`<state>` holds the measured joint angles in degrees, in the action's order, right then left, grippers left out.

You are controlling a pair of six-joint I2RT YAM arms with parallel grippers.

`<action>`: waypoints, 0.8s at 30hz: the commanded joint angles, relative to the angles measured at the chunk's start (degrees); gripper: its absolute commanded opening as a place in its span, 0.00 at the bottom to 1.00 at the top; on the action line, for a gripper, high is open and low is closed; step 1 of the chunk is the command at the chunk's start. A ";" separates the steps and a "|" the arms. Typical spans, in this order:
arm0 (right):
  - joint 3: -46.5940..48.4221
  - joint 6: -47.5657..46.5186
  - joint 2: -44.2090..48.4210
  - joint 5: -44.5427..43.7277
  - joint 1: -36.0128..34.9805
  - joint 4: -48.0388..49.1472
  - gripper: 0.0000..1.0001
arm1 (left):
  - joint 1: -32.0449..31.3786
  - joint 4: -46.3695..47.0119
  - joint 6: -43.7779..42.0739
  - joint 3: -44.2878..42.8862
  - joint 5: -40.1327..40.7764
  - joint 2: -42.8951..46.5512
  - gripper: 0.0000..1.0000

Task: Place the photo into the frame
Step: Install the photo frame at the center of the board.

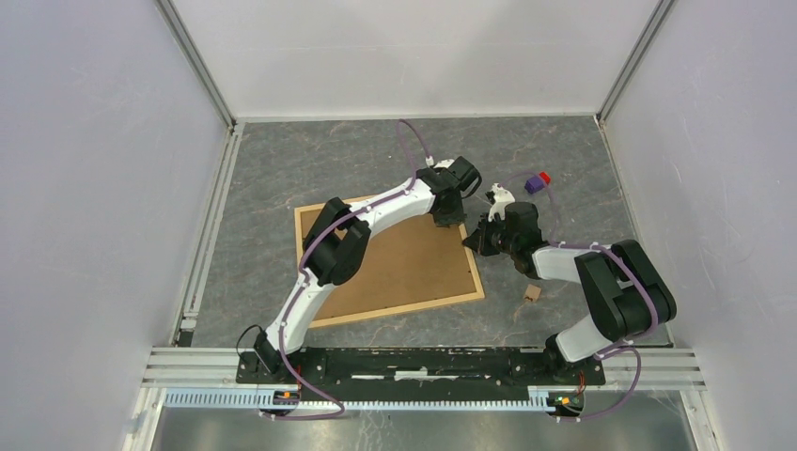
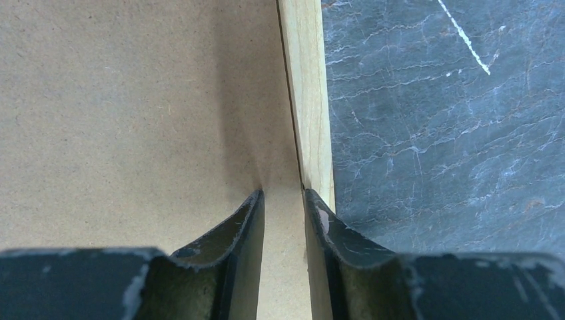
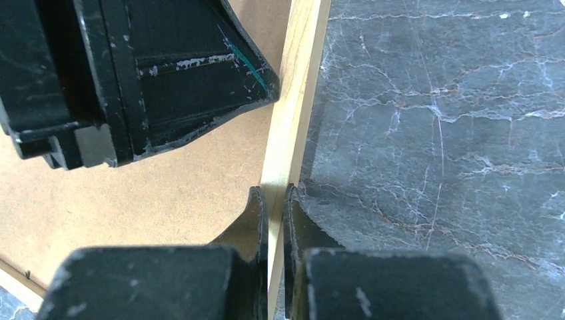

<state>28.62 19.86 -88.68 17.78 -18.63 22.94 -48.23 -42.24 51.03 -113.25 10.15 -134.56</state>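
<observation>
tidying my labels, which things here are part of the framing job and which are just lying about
In the job: frame, back up; right gripper pinching its wood edge; left gripper above its backing. No photo in view.
Lying about: purple-and-red block; small wooden piece.

Frame [image 1: 404,268] partly under the left arm [image 1: 376,211]; nearby tan scrap [image 1: 532,293] indistinct.

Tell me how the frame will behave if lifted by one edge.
Probably stiff: the frame has wood strips around a flat board back. Likely light, being thin. Pinched at one rim by the right fingers, it may swing.
</observation>
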 commanded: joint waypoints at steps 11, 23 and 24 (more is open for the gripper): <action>-1.97 -0.75 -3.61 1.38 -1.16 -7.31 0.00 | 1.11 5.17 3.16 10.21 -1.62 3.28 0.40; -1.82 -0.86 -3.54 1.38 -1.22 -7.72 0.00 | 1.48 3.09 2.57 9.45 -1.07 2.34 0.34; -1.82 -0.86 -3.53 1.41 -1.23 -7.69 0.00 | 1.47 2.73 2.35 9.08 -1.04 1.97 0.35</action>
<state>28.64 20.14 -89.21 18.33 -18.63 23.73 -46.87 -34.22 52.66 -104.47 7.81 -130.34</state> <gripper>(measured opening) 0.045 0.348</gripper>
